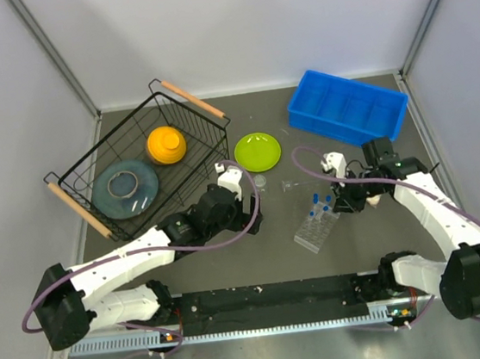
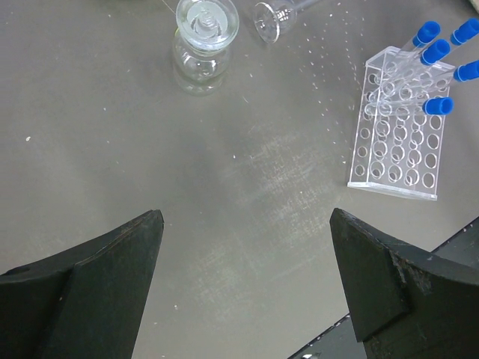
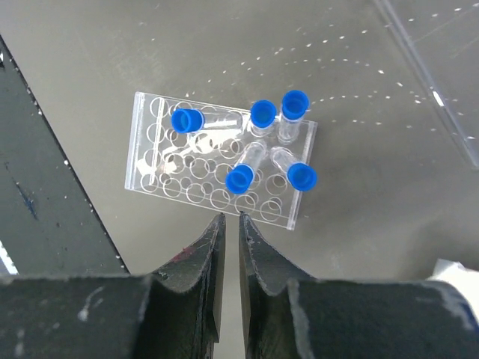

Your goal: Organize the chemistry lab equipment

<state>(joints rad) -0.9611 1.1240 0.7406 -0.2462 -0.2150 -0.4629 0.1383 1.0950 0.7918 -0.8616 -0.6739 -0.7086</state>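
The clear grid rack [image 1: 317,228] stands on the grey table right of centre, with several blue-capped tubes [image 1: 319,204] at its far end. It also shows in the right wrist view [image 3: 217,161], where the tubes [image 3: 262,114] lean at angles and one [image 3: 187,120] lies flat on top. My right gripper [image 1: 348,203] [image 3: 229,218] is shut and empty, just off the rack's right side. My left gripper [image 1: 253,214] [image 2: 245,247] is open and empty over bare table, left of the rack [image 2: 400,127]. The small clear glass bottle with a stopper stands ahead of it. The packet and black loop are not seen.
A small clear glass piece [image 1: 290,184] [image 2: 273,19] lies on its side beside the bottle. A black wire basket [image 1: 193,163] at far left holds the orange dome [image 1: 167,144] and a blue-grey dish. The lime plate [image 1: 258,151] and a blue bin [image 1: 349,106] are further back.
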